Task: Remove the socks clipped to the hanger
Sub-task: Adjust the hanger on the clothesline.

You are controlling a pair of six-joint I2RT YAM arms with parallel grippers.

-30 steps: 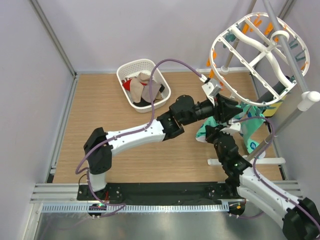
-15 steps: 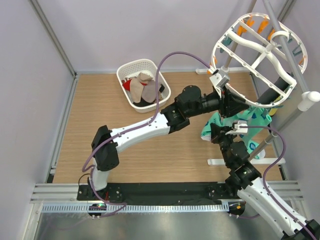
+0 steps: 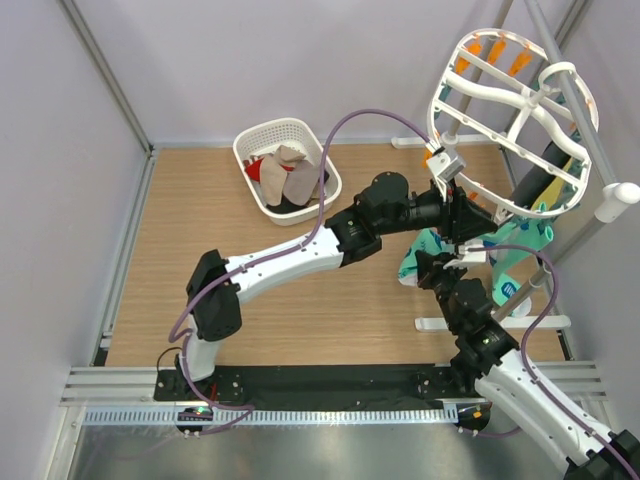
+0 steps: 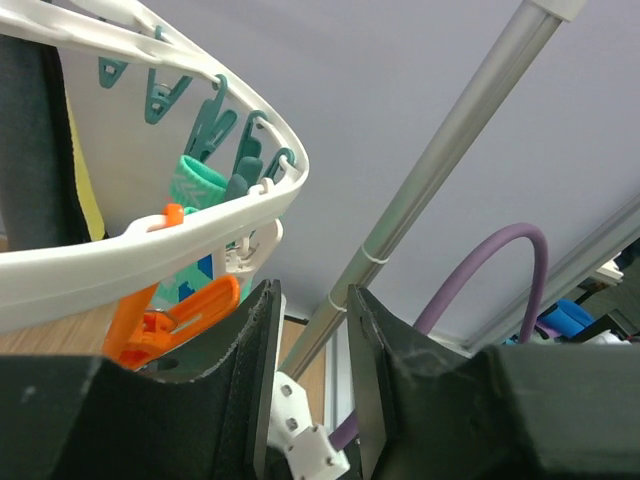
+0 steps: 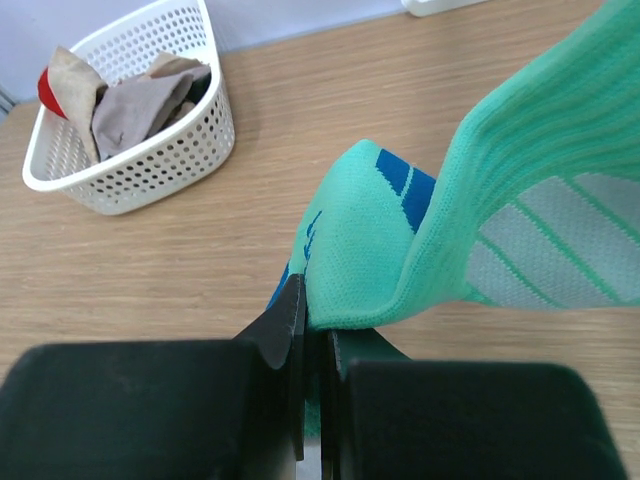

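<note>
Top view: my left gripper is up at the low rim of the hanger, which hangs tilted on the stand at far right. Can't tell from here if its fingers are apart. My right gripper sits just below it, at the near end of the teal sock. Teal fabric runs from there up-right to the hanger's low edge. White basket stands on the table at the back, well apart from both grippers, w/ a heap of loose socks in it: beige, red, sth dark.

Left wrist: my fingers are spread a little w/ nothing btwn them; the metal pole shows behind the gap. The hanger rim curves just above & left of the left-hand finger. An orange peg dangles under the rim, just beside that finger; can't tell if touching. Teal pegs sit further along the rim, w/ a teal cuff among them. Dark fabric is at the far left edge.

Right wrist: fingers pressed together, pinching a fold of the teal sock. The rest, w/ blue marks & pale stripes, rises up-right out of frame. Basket is at upper left on the table, well apart. It holds beige & grey-brown socks, w/ a red one at the left end.
</note>
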